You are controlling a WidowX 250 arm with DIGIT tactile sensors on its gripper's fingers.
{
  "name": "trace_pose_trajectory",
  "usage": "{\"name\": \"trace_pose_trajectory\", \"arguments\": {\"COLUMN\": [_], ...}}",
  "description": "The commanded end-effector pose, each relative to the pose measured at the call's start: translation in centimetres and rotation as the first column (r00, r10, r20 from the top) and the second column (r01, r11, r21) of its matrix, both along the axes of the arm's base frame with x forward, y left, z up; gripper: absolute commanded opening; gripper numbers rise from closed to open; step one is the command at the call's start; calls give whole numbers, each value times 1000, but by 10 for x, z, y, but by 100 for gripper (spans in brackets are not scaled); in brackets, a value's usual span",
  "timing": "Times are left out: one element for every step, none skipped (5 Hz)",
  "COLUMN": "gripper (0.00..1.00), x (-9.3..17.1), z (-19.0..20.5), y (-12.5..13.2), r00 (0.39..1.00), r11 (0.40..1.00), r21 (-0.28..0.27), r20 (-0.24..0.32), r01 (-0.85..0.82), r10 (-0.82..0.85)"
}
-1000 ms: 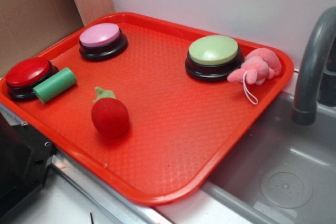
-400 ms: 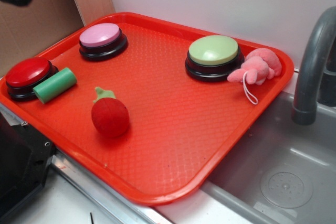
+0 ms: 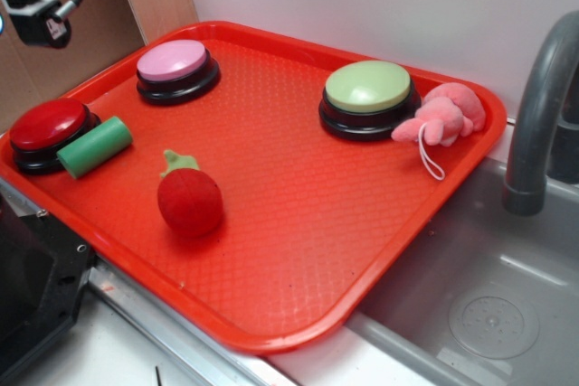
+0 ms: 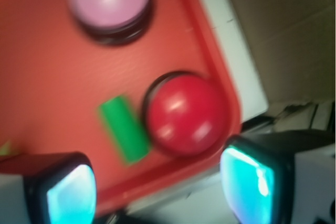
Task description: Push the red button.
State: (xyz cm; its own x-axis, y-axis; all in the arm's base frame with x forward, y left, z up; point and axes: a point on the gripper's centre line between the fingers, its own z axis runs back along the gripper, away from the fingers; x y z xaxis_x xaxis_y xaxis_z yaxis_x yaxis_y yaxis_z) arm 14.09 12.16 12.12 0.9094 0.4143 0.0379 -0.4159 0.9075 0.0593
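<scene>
The red button (image 3: 47, 124) sits in the tray (image 3: 298, 223) corner nearest the tool (image 4: 157, 182), which hangs above it with fingers spread wide and holding nothing; a green cylinder (image 3: 94, 146) lies touching the button's side. The dome looks rigid, glossy and likely slippery, so pressing straight down on its centre should suit it best, with no grasp needed. Count: three buttons (red, pink (image 3: 172, 61), green (image 3: 368, 86)), one cylinder, two plush toys.
</scene>
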Motion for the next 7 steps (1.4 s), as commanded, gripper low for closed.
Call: {"name": "trace_pose_trajectory", "arguments": {"gripper": [100, 100, 100, 100, 100, 100, 100], "x": [3, 2, -1, -1, 0, 0, 0], "z": [-38, -46, -59, -68, -76, -81, -75], "y": [28, 28, 24, 23, 22, 25, 23], "r00": [994, 992, 990, 987, 985, 984, 978], "r11": [994, 992, 990, 987, 985, 985, 978], "r21": [7, 1, -2, 2, -4, -17, -60], "r20": [15, -8, -15, -22, -31, -39, -50], "r01": [111, 124, 138, 159, 171, 171, 201], "r10": [-112, -124, -138, -159, -171, -172, -204]}}
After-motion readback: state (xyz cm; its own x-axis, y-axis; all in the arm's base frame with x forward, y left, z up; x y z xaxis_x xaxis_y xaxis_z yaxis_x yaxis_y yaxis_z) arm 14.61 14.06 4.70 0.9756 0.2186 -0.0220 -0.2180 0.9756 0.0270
